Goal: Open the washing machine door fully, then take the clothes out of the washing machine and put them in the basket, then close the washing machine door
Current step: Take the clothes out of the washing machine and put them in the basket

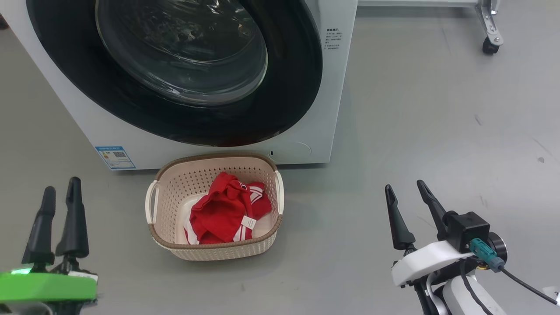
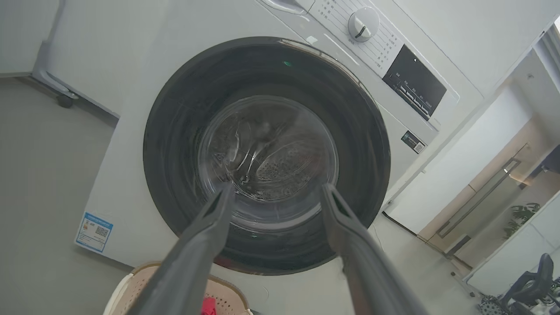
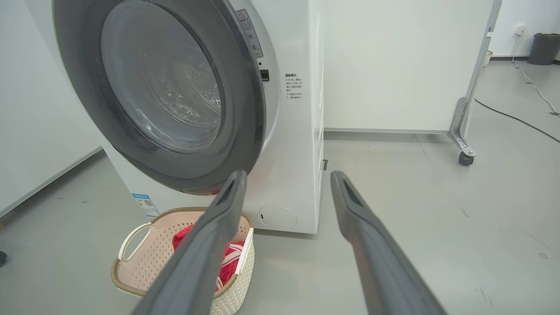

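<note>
- Nearest, left hand (image 1: 62, 186) and right hand (image 1: 405, 187) hang empty, fingers parted.
- Ahead between them, the basket (image 1: 175, 192) holds red-and-white clothes (image 1: 218, 214) on the floor (image 1: 415, 131).
- Just behind stands the washing machine (image 1: 337, 87), the washing machine door (image 1: 297, 78) swung to; latched or not, cannot tell.

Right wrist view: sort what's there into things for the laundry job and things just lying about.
For the job: washing machine, washing machine door, basket, red and white garment in the basket.

Lying about: castor-wheeled frame leg, dark bin by the far wall, cable on the floor.
</note>
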You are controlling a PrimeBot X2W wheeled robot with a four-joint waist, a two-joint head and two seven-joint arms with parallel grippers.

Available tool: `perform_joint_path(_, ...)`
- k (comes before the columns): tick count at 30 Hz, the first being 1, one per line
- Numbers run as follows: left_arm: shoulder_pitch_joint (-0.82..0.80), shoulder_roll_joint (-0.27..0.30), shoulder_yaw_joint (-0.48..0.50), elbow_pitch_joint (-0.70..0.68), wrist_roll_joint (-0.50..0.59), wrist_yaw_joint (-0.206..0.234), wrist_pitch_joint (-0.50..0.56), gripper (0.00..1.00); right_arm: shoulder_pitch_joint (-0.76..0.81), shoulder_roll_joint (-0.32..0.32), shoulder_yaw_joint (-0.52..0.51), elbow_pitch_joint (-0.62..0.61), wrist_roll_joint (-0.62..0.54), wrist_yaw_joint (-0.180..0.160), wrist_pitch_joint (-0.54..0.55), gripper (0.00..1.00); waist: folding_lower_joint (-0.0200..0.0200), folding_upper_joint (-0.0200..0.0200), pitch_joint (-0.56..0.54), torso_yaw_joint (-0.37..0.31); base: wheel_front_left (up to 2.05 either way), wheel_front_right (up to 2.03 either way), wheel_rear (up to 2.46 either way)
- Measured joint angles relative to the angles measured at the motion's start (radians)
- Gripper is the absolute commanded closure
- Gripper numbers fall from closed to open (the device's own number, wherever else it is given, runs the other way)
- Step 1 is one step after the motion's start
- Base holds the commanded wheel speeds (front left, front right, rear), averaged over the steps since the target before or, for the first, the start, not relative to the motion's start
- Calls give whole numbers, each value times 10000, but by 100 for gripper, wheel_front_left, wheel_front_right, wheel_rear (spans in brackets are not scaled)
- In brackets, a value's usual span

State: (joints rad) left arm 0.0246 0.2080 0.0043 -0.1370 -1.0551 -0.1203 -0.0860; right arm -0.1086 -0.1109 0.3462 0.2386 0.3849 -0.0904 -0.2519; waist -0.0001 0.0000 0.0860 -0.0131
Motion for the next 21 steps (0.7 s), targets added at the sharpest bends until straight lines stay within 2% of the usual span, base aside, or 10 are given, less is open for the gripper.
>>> perform_joint_path(4, 449, 295, -182, 61, 1758, 102, -663, 0, 183, -73, -27, -21, 0, -2, 0, 0, 0, 0, -255, 10, 0, 0, 0)
perform_joint_path(12, 1368, 721, -938, 339, 4161, 1210, -1093, 0, 549, -134, -81, -109, 0, -15, 17, 0, 0, 0, -587, -52, 0, 0, 0)
perform_joint_path(14, 1711, 867, -1195, 485, 4824, 1628, -1093, 0, 754, -132, -86, -119, 2, -50, 59, 0, 0, 0, -684, -78, 0, 0, 0)
perform_joint_path(18, 2002, 892, -1526, 671, 5425, 2025, -1089, 0, 997, -130, -86, -119, 8, -92, 104, 0, 0, 0, -811, -113, 0, 0, 0)
perform_joint_path(21, 2166, 828, -1739, 694, 5561, 2104, -1089, 0, 1189, -132, -92, -153, 12, -94, 163, 0, 0, 0, -873, -142, 0, 0, 0)
